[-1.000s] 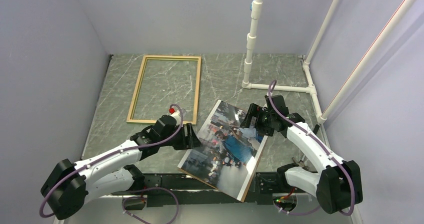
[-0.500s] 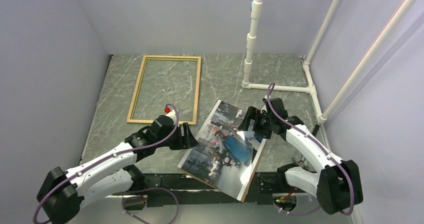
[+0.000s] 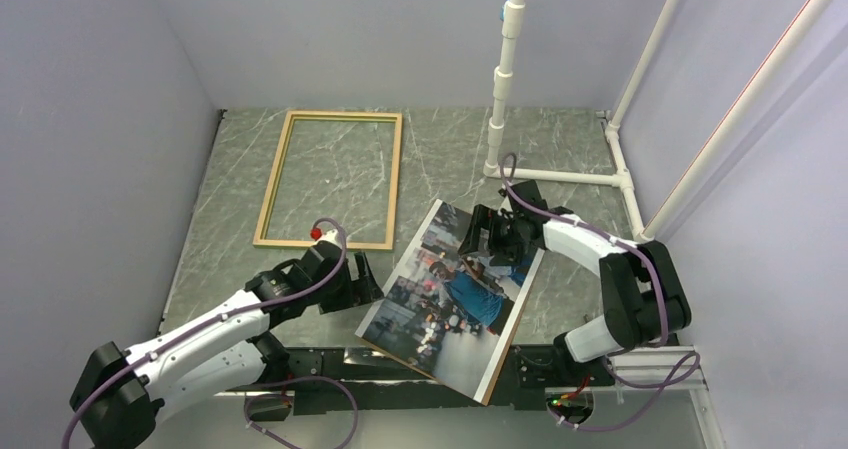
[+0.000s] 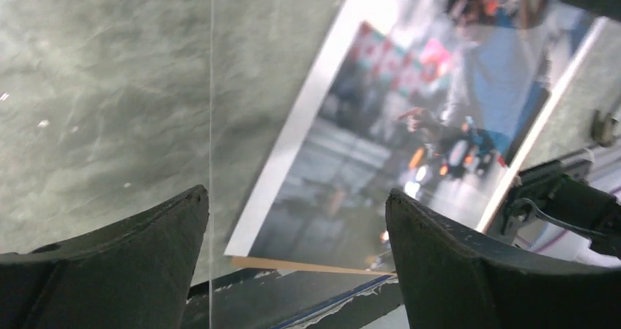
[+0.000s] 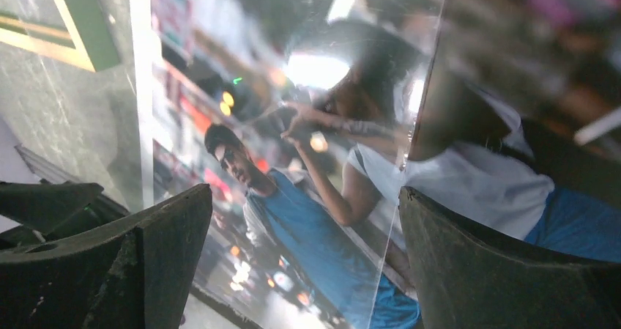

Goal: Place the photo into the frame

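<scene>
Overhead, the thin-railed, light-wood rectangular frame (image 3: 275,181) is being shown lying flat at the far left of the grey marbled table (image 3: 440,149). The large colour street-scene print (image 3: 450,294) is lying askew by the near edge, apart from the frame. The left gripper (image 3: 365,274) is being held just beside the print's left border, and the right gripper (image 3: 472,237) over its far end.

From the left wrist, the black fingers (image 4: 146,234) are being held wide apart with a clear sheet's edge between them; the print is being seen beyond, with a thin tan board edge (image 4: 307,265) showing under its near border.

From the right wrist, the fingers (image 5: 161,226) are likewise being held spread with a clear sheet's edge between them, close over the print; whether they are touching it cannot be told. A green corner of the frame is being glimpsed at upper left.
</scene>
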Controlling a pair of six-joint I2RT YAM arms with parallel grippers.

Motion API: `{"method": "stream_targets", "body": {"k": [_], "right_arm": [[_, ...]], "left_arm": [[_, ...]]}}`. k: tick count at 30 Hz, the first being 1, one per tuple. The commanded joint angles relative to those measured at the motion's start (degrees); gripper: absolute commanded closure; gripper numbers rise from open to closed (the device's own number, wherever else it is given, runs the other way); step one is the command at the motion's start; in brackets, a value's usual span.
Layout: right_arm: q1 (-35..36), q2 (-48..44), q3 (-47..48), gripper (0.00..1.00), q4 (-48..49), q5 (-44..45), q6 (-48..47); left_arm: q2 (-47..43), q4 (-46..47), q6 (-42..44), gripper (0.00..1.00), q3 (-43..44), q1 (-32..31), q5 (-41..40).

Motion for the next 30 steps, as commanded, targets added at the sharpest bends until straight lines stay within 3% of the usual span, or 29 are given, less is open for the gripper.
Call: {"method": "stream_targets", "body": {"k": [1,5,9,21,30], "right_arm": [[0.97,2.6,5.32,0.0,-1.47,8.36,-4.79],[0.86,2.55,5.79,0.0,-4.19,13.06,-5.78],[0.92,1.34,4.18,0.0,-5.86,14.07,-6.26],[0.94,-2.79,-4.68,0.02,0.78,0.4,-2.72],[0.96,0.15,-5.96,0.02,5.17,-4.42,-1.61]], "left_arm": [[2.61,-7.88,-3.29,0.02,2.71,-0.34,-5.72],[5.41,-12.11,-2.07,0.01,5.69,-0.26,-9.33],[8.04,-10.1,1.52,0.01,6.96,2.11,-7.9],[11.99,20.03,9.29,0.03,-1.38,14.53,15.44],[18.91,29.11,8.87,0.14,-3.83,17.02,20.95]]}}
